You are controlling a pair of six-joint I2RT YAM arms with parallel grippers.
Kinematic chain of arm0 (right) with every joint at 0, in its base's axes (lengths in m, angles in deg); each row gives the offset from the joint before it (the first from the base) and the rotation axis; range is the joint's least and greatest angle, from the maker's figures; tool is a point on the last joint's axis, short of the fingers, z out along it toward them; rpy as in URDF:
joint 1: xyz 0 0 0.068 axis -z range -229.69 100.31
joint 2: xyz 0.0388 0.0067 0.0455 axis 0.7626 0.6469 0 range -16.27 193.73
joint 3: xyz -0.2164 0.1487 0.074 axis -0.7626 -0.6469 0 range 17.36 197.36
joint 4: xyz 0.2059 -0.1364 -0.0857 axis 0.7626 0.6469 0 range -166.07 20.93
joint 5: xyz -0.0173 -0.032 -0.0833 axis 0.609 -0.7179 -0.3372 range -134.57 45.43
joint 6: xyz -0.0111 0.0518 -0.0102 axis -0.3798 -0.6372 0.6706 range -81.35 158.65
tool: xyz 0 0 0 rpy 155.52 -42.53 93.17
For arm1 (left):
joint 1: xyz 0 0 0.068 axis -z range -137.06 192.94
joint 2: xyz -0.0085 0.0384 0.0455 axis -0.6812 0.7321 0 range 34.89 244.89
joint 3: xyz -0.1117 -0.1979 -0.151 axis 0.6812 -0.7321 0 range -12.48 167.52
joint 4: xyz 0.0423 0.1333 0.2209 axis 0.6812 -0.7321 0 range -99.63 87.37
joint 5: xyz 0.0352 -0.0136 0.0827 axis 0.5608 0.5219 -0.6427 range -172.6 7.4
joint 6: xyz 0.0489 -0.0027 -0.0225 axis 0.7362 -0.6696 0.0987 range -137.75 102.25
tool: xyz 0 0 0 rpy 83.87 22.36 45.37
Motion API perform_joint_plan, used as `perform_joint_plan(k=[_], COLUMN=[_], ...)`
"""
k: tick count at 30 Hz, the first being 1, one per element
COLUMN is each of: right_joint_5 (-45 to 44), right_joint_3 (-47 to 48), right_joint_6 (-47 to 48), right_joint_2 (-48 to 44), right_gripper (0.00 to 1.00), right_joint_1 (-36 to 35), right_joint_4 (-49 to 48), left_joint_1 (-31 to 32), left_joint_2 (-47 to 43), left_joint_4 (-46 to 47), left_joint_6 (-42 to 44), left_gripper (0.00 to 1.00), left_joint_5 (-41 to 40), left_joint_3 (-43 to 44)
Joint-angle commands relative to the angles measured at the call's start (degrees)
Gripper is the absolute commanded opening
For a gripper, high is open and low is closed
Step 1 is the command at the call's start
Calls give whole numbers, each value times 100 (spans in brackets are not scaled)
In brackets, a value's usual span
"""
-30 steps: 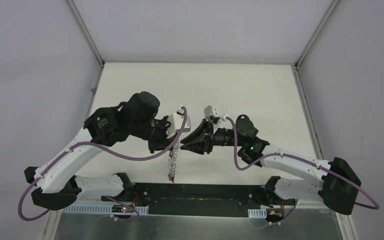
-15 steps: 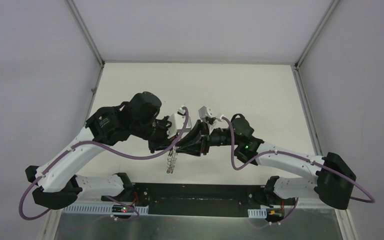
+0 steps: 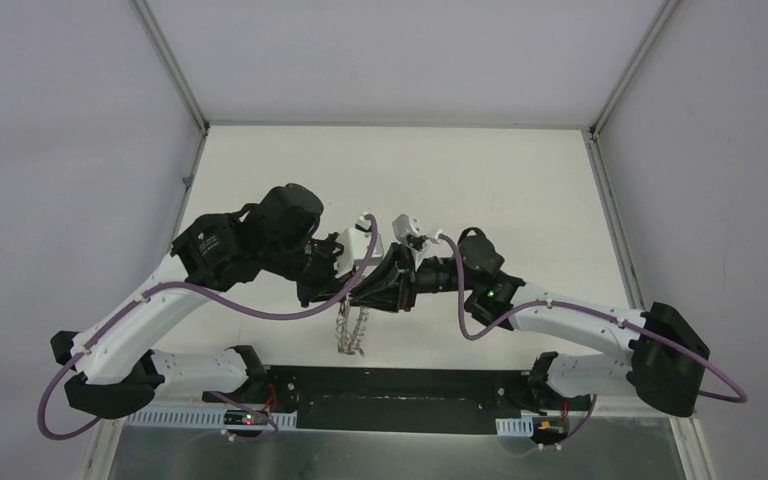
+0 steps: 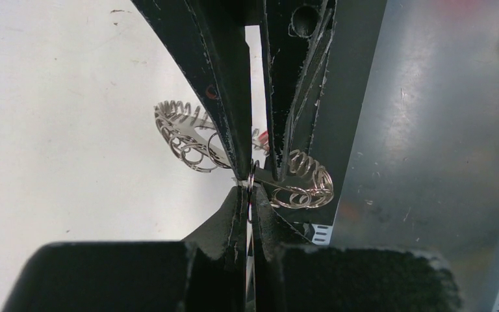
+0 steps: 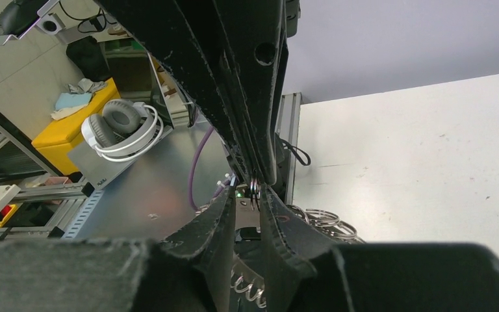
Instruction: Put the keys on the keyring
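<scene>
Both grippers meet tip to tip above the near middle of the table. My left gripper (image 3: 356, 292) (image 4: 250, 195) is shut on a small wire loop (image 4: 251, 184) at the rim of the keyring (image 3: 351, 330), which hangs below it. The ring's fringe of loops (image 4: 185, 140) shows on both sides of the fingers. My right gripper (image 3: 364, 296) (image 5: 249, 191) stands open by a narrow gap, with that same small loop (image 5: 254, 188) between its tips. A red speck (image 4: 262, 134) shows behind the right fingers (image 4: 221, 97); the keys are otherwise hidden.
The white table (image 3: 480, 180) has grey walls on three sides. A black base and a metal plate (image 3: 400, 445) lie under the arms at the near edge. Purple cables (image 3: 260, 312) loop off both wrists. Headphones (image 5: 120, 130) and a yellow box sit outside the cell.
My right gripper has moved left until its tips meet the left gripper's tips. The hanging keyring has swung and turned slightly. The left arm has barely moved.
</scene>
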Motion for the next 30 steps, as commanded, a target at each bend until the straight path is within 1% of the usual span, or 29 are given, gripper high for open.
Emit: perform_joint_plan(k=[1, 2, 3, 5, 8, 9, 10, 11, 14, 16, 20, 25, 28, 30], right_joint_5=[92, 110, 114, 115, 62, 19, -29, -98, -338, -499, -636, -449, -252, -170], right_joint_3=[267, 275, 278, 281, 255, 233, 199, 169, 16, -104, -309, -383, -391, -404], right_joint_6=[13, 29, 34, 63, 125, 145, 160, 184, 235, 250, 368, 537, 562, 562], right_joint_2=[20, 20, 20, 4, -42, -81, -122, -170, -354, -520, -900, -1166, -1214, -1227], right_gripper=[22, 20, 16, 0, 0, 0, 0, 0, 0, 0, 0, 0, 0, 0], right_joint_1=[-71, -79, -80, -80, -81, -78, -76, -80, -81, -81, -82, -81, -81, -76], right_joint_4=[-90, -77, -63, -57, -82, -91, -100, -101, -151, -243, -402, -435, -448, -488], left_joint_1=[-35, -33, -33, -31, -36, -29, -33, -30, -34, -32, -34, -28, -31, -32], left_joint_2=[-33, -35, -47, -71, -117, -150, -197, -284, -631, -921, -1530, -2365, -2796, -2971], left_joint_4=[144, 152, 165, 198, 281, 349, 447, 569, 1216, 1670, 2608, 3764, 4343, 4544], left_joint_6=[25, 27, 27, 17, 15, -15, -47, -95, -266, -328, -463, -610, -619, -606], left_gripper=[0, 0, 0, 0, 0, 9, 19, 26, 38, 44, 49, 55, 54, 54], left_joint_5=[112, 108, 108, 108, 63, 42, 15, -19, -107, -10, 250, 424, 453, 513], left_joint_3=[65, 55, 47, 16, -23, -32, -61, -113, -417, -677, -1293, -2135, -2630, -2840])
